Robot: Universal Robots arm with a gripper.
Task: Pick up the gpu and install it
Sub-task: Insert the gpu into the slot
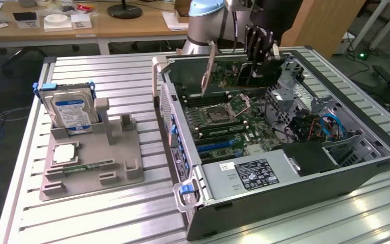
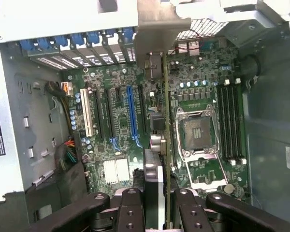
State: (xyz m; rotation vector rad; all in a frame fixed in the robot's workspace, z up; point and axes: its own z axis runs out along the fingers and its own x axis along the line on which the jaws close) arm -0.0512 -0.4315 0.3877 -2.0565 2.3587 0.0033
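Fingers (image 2: 130,212) tight on the gpu (image 2: 154,38), edge-on above the motherboard (image 2: 118,123), clear of the case walls (image 2: 269,113).

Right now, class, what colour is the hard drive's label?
The label is blue and white, best seen in the exterior view.

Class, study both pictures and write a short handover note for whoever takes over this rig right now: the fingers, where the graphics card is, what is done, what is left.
Gripper: fingers shut on the graphics card.
Card: held upright, edge down, over the motherboard inside the open computer case, on the exterior view's right.
Done: card picked up and now inside the case.
Left: it does not look seated in a slot yet, so the install is not finished.
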